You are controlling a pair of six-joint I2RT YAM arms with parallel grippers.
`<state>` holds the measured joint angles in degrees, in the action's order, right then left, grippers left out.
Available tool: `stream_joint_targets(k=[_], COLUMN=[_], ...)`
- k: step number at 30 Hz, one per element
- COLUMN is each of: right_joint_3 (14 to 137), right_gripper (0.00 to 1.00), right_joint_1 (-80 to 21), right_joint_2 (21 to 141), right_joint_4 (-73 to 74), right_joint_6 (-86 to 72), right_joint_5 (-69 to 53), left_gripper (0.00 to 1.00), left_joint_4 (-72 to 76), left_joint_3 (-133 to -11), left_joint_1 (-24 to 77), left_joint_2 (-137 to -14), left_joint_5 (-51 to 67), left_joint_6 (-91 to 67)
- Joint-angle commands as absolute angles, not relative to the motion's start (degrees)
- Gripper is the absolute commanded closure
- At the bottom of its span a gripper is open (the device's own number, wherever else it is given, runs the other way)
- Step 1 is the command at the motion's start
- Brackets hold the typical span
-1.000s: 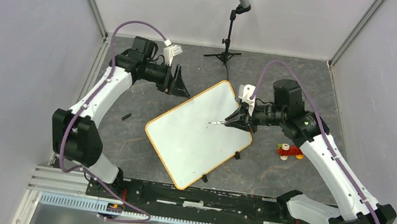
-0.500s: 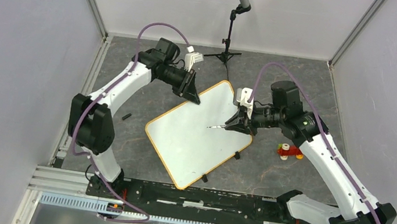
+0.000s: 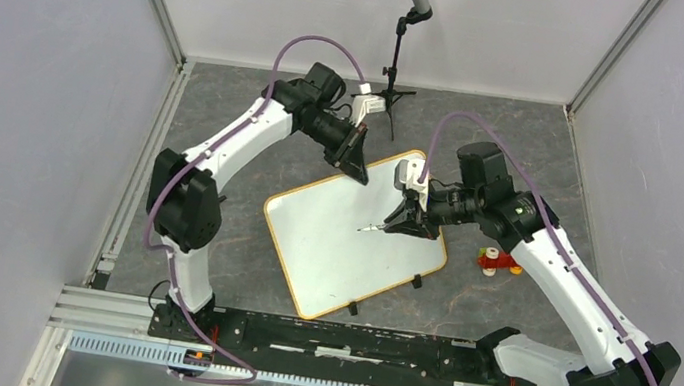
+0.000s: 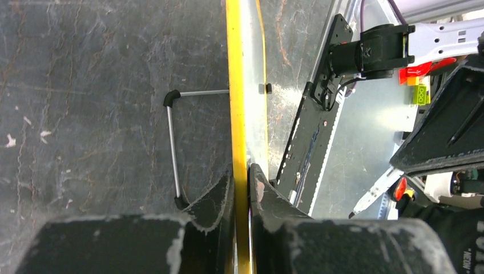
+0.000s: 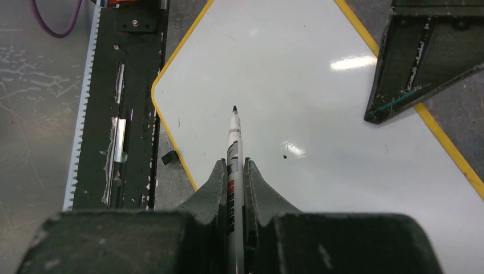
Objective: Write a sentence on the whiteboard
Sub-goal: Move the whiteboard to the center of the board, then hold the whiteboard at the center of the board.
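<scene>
Left claw [image 4: 241, 178] clamped on the whiteboard [image 3: 350, 250] rim, right claw [image 5: 234, 171] clamped on a marker [image 5: 235, 140].
The left claw's fingers were pressed together on the yellow rim at the board's far edge. The right claw gripped the marker's barrel tightly, with the black tip pointing out over the white face; whether the tip touched it could not be told. A small black dot [image 5: 285, 156] sat on the board near the marker. The whiteboard lay askew mid-surface [image 3: 238, 188], between the arms. A red-and-orange toy [image 3: 498, 261] lay on the surface to its right, apart from it.
</scene>
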<state>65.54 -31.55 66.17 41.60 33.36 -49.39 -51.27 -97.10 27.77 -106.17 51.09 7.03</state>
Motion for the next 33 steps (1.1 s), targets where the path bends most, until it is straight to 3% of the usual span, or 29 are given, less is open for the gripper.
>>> stream_joint_targets(k=[1, 4, 7, 12, 21, 27, 33], right_joint_3=[67.35, 67.41, 67.68, 67.77, 70.39, 75.38, 77.28], right_gripper=[1.00, 1.00, 1.00, 1.00, 1.00, 1.00, 1.00], right_joint_1=[-32.47, -33.25, -34.05, -35.95, -40.16, -44.16, -48.96], right_joint_2=[66.35, 66.53, 66.39, 65.67, 67.94, 72.10, 74.54], right_joint_4=[41.83, 41.45, 41.35, 39.33, 32.66, 29.18, 25.62], right_joint_6=[34.74, 34.49, 34.07, 32.38, 28.65, 26.26, 25.73], right_joint_5=[-50.30, -49.37, -48.71, -47.96, -42.16, -35.50, -30.90], left_gripper=[0.92, 0.82, 0.51, 0.18, 0.00, 0.00, 0.00], left_joint_4=[-55.59, -58.46, -62.39, -64.89, -63.12, -63.35, -61.79], left_joint_3=[-103.35, -108.44, -111.70, -111.23, -91.12, -78.51, -76.62], left_joint_1=[32.06, 33.22, 32.79, 25.39, 4.47, -1.95, -2.15], left_joint_2=[-110.13, -112.23, -111.44, -104.08, -83.38, -76.00, -76.52], left_joint_5=[48.20, 46.53, 43.99, 45.58, 51.13, 55.59, 60.32], left_joint_6=[14.62, 14.66, 15.60, 14.24, 11.91, 14.37, 14.52])
